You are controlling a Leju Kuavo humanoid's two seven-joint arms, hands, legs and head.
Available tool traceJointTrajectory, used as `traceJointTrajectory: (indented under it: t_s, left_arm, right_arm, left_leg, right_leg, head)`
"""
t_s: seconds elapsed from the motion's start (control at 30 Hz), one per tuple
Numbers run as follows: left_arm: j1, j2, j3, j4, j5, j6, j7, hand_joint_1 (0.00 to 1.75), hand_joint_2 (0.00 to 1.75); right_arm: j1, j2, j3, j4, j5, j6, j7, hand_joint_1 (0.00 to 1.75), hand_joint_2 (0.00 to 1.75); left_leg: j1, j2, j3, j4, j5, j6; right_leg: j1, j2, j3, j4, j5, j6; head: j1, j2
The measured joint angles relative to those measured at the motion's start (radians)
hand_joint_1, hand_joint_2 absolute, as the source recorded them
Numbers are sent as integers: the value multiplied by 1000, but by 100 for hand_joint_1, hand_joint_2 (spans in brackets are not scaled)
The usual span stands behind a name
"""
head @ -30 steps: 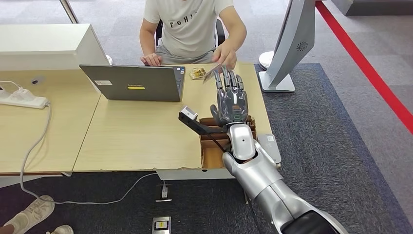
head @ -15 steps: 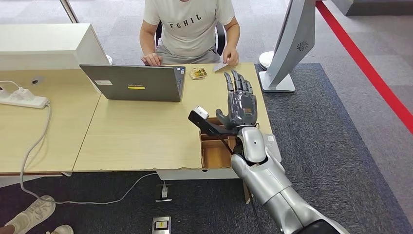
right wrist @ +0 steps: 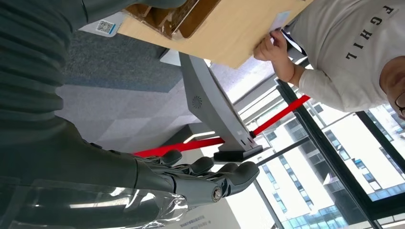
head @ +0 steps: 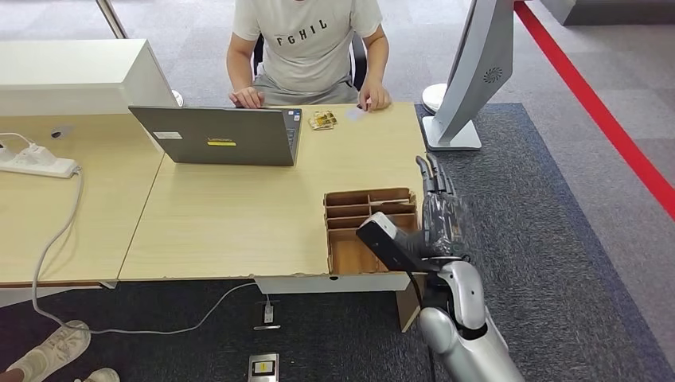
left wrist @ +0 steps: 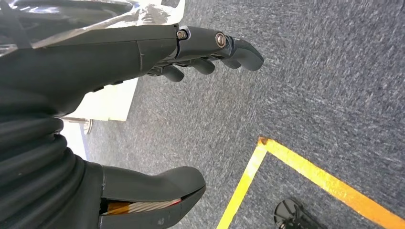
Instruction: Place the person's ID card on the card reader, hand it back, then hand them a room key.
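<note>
The right hand (head: pixel 442 215) is empty, fingers straight and slightly apart, just beside the cardboard tray (head: pixel 350 208). The card (head: pixel 356 114) lies well beyond its fingertips, under the person's hand (head: pixel 374 97). The left hand (left wrist: pixel 143 52) holds nothing, fingers loosely extended.

You are looking at an office reception or front-desk setting. A light wood surface (head: pixel 239 215) carries an open laptop (head: pixel 219 137), a white power strip (head: pixel 36 161) with its cable (head: pixel 56 239) trailing off the edge, and a cardboard tray (head: pixel 350 227) divided into compartments. A person (head: pixel 306 48) sits across the surface. Grey carpet (head: pixel 541 223) covers the floor, crossed by a red line (head: pixel 605 119) and, in the left wrist view, yellow tape (left wrist: pixel 305 167). A grey kiosk stand (head: pixel 470 79) rises beside the surface. The right wrist view shows tall glass windows (right wrist: pixel 334 181).
</note>
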State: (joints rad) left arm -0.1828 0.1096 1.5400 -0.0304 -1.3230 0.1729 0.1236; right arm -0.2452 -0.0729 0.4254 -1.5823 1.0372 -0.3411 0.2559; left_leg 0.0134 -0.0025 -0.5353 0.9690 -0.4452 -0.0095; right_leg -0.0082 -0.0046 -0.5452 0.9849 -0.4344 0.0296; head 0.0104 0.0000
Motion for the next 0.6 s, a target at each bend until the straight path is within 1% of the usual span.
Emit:
traceJointTrajectory:
  t_s: [0.17,0.33,0.6]
  left_arm:
    - [-1,8,0,0,-22,-13,2,0,175]
    - [-4,11,0,1,-23,-1,2,0,175]
    - [-9,10,0,3,-9,13,2,0,175]
  right_arm:
    - [28,-27,-19,-59,-9,43,13,0,175]
    - [28,-65,-13,-67,-37,35,24,0,175]
    - [-1,-72,20,-20,-84,12,23,0,175]
  left_leg:
    - [0,0,0,0,0,0]
    - [0,0,0,0,0,0]
    - [0,0,0,0,0,0]
  right_leg:
    - [0,0,1,0,0,0]
    - [0,0,1,0,0,0]
    - [0,0,1,0,0,0]
  head:
    - [0,0]
    - [0,0]
    - [0,0]
